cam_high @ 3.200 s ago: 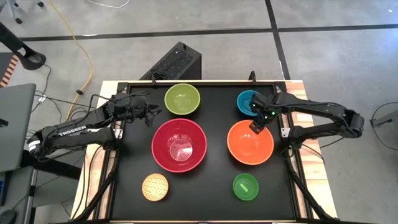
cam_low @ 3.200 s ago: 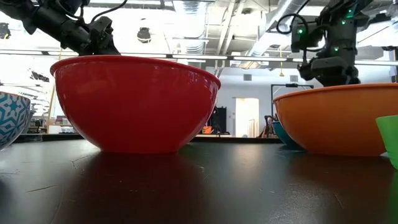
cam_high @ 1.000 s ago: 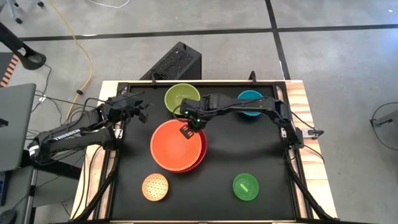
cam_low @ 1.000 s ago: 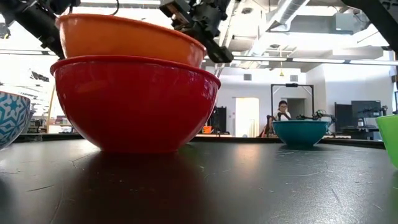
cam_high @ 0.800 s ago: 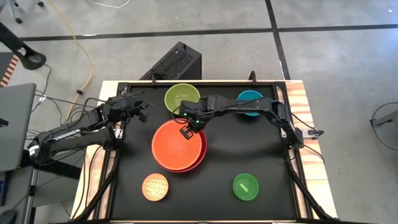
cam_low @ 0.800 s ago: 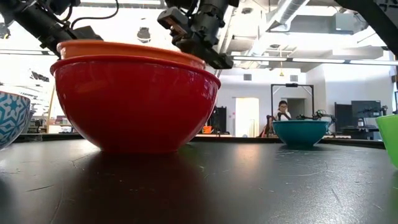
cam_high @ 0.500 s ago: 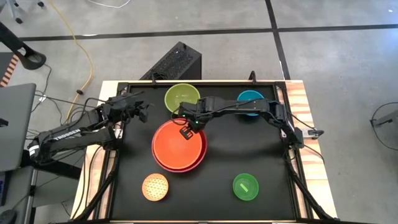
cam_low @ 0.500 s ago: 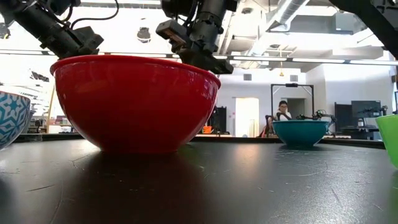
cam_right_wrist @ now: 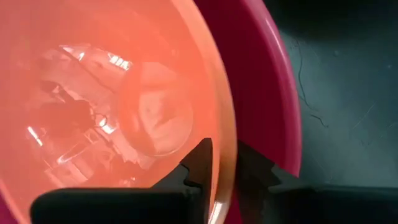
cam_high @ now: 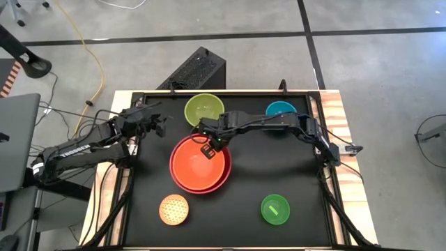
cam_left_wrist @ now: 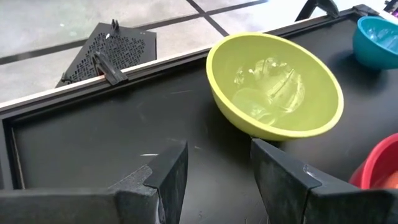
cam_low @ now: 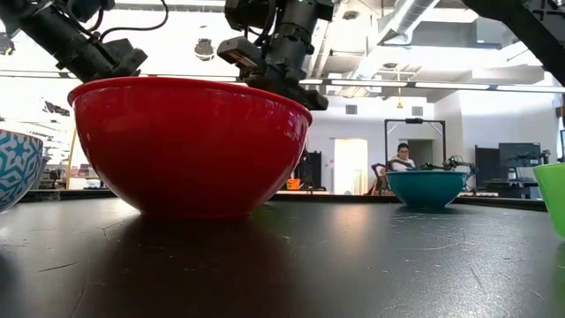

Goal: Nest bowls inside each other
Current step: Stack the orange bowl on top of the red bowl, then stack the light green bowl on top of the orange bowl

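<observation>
The orange bowl (cam_high: 201, 163) sits nested inside the big pink-red bowl (cam_high: 176, 178), which stands on the black table. My right gripper (cam_high: 208, 147) is over the orange bowl's far rim, pointing steeply down, its fingers a little apart with one inside the rim and one outside. My left gripper (cam_high: 162, 125) hovers open at the far left, facing the lime-yellow bowl (cam_left_wrist: 273, 93). The teal bowl (cam_high: 281, 111), the small green bowl (cam_high: 274, 209) and the small pale patterned bowl (cam_high: 174, 210) stand alone on the table. My right gripper straddles the orange bowl's far rim (cam_right_wrist: 225, 163) from above. One finger (cam_right_wrist: 200, 163) is inside the bowl, the other (cam_right_wrist: 254, 173) in the gap toward the pink-red bowl's wall. Whether the fingers touch the rim, I cannot tell. The orange bowl rests in the pink-red one.
The table has a raised black frame (cam_high: 223, 93) around it. A black perforated box (cam_high: 195, 68) lies on the floor beyond the far edge. Bare tabletop (cam_high: 279, 167) lies to the right of the nested bowls. A person (cam_low: 403, 157) sits far off in the room.
My right gripper has come down with the orange bowl. The bowl stood tilted with its rim well above the pink-red bowl's rim. It has sunk into that bowl and no longer shows above it in the low view.
</observation>
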Controlling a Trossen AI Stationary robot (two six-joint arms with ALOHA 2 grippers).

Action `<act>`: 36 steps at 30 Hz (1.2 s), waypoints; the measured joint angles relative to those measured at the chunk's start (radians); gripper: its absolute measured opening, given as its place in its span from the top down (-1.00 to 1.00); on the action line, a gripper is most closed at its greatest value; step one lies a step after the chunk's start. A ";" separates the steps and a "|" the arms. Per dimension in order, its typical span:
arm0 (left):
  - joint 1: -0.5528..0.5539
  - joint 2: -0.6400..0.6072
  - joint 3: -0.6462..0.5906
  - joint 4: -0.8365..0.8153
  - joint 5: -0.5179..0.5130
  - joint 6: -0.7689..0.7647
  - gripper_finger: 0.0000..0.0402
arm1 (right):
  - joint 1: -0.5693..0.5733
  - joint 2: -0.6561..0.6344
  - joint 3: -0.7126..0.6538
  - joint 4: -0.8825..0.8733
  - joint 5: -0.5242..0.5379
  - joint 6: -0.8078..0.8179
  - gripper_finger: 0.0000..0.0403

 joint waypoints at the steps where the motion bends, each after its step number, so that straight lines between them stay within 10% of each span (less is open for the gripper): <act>1: 0.000 0.000 0.000 -0.005 0.000 0.000 0.18 | 0.000 0.000 0.000 -0.001 0.001 0.000 0.56; 19: 0.000 0.000 0.000 -0.009 -0.001 0.000 0.18 | -0.015 -0.033 0.014 -0.084 -0.026 -0.024 0.02; 36: 0.000 0.000 0.000 -0.009 0.016 -0.027 0.18 | -0.285 -0.066 0.065 0.096 0.123 -0.111 0.07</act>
